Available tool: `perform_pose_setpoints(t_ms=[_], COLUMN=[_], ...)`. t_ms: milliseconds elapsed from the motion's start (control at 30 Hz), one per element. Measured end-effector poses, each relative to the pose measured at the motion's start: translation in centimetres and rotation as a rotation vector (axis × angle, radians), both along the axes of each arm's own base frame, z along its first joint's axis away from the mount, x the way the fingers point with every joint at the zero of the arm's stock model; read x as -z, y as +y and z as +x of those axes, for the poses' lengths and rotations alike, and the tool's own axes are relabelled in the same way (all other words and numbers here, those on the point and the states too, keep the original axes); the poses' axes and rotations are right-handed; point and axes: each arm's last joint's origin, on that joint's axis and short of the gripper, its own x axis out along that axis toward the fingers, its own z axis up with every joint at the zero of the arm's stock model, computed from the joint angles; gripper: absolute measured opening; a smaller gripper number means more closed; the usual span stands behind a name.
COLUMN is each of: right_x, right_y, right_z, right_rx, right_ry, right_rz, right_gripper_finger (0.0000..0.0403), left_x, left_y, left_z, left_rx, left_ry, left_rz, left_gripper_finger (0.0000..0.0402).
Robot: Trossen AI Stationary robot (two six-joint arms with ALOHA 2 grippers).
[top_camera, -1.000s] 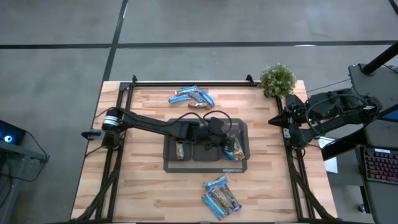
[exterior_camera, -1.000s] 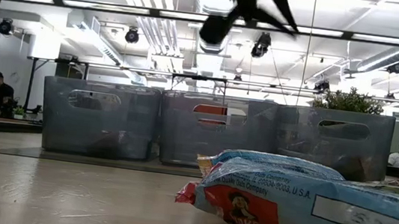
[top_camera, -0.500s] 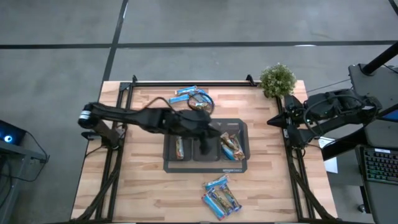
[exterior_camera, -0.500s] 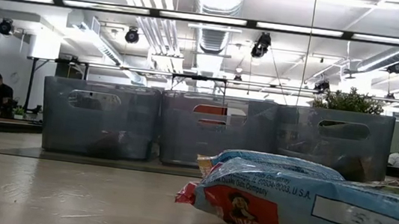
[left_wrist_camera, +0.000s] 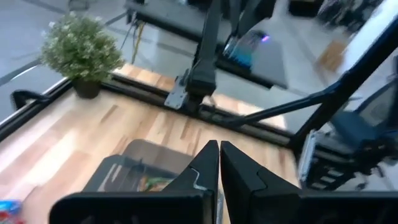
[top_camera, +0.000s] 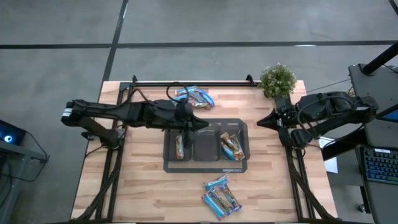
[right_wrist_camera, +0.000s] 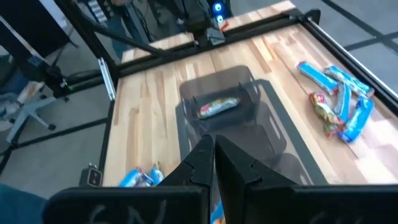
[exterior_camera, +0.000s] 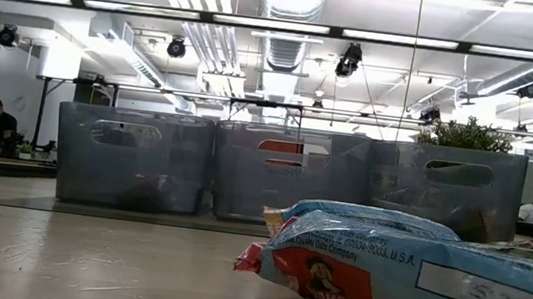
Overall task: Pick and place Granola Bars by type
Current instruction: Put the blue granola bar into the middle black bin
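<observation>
Change since the earlier frames: your left arm has swung back from over the right bin toward the left bin and the far pile; in the low view the dark shape that hung at the top a second ago is gone.
Left gripper (top_camera: 196,124): you see it over the far edge of the tray (top_camera: 207,165), between the left and middle bins, fingers pressed together with nothing between them.
Right gripper (top_camera: 262,121): it waits at the table's right edge, just beside the potted plant (top_camera: 277,79), fingers together and empty; it has nudged slightly inward.
Granola Bars, far pile (top_camera: 191,96): light blue wrappers with a brownish one, lying on the wood just behind your left gripper, apart from the fingers.
Granola Bars, near pile (top_camera: 220,193): light blue bars at the table's near edge, well apart from both grippers.
Left bin bar (top_camera: 180,147): one orange-brown bar lying lengthwise, just beside and below the left fingers, not touched.
Right bin bars (top_camera: 232,147): mixed wrappers lying in the right bin, between the two grippers, touching neither.
Middle bin (top_camera: 206,148): empty.
</observation>
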Motion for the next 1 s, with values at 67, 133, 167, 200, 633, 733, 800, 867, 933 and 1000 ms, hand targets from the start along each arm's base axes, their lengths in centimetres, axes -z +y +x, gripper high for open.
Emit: perform_pose_setpoints(t_ms=[67,133,167,200,633,733,800,867,933,1000], right_x=[0.0,0.2,0.1,0.1,0.8,1.3,1.7,1.9,2.2,2.5], right_y=[0.1,0.2,0.3,0.3,0.9,1.1,1.3,1.4,1.6,1.7], right_z=[0.4,0.9,1.1,1.3,5.2,6.2,7.0,7.6,8.3,8.8], right_rx=[0.003,0.006,0.009,0.010,0.031,0.032,0.032,0.028,0.025,0.024], right_ry=[-0.002,0.004,-0.005,-0.014,-0.021,-0.006,0.009,0.014,0.020,0.032], right_rz=[0.007,0.010,0.016,0.020,0.026,0.022,0.018,0.019,0.019,0.017], right_gripper_finger=[0.0008,0.0008,0.0009,0.0008,0.0008,0.0008,0.0008,0.0008,0.0008,0.0008], left_x=[0.9,1.4,1.7,1.9,3.5,3.7,3.7,3.7,3.7,3.6], left_y=[0.2,0.4,0.5,0.7,2.1,2.3,2.4,2.4,2.4,2.4], left_z=[-0.8,-1.7,-2.3,-2.8,-10.2,-11.6,-12.4,-12.9,-13.5,-13.9], left_rx=[0.019,0.043,0.047,0.046,0.027,0.022,0.025,0.031,0.033,0.033], left_ry=[-0.039,-0.093,-0.107,-0.119,-0.124,-0.111,-0.112,-0.118,-0.111,-0.111], left_rz=[-0.005,-0.004,-0.002,0.003,0.052,0.053,0.067,0.085,0.099,0.101], left_gripper_finger=[0.0000,0.0000,0.0000,0.0000,0.0000,0.0000,0.0000,0.0000,0.0000,0.0000])
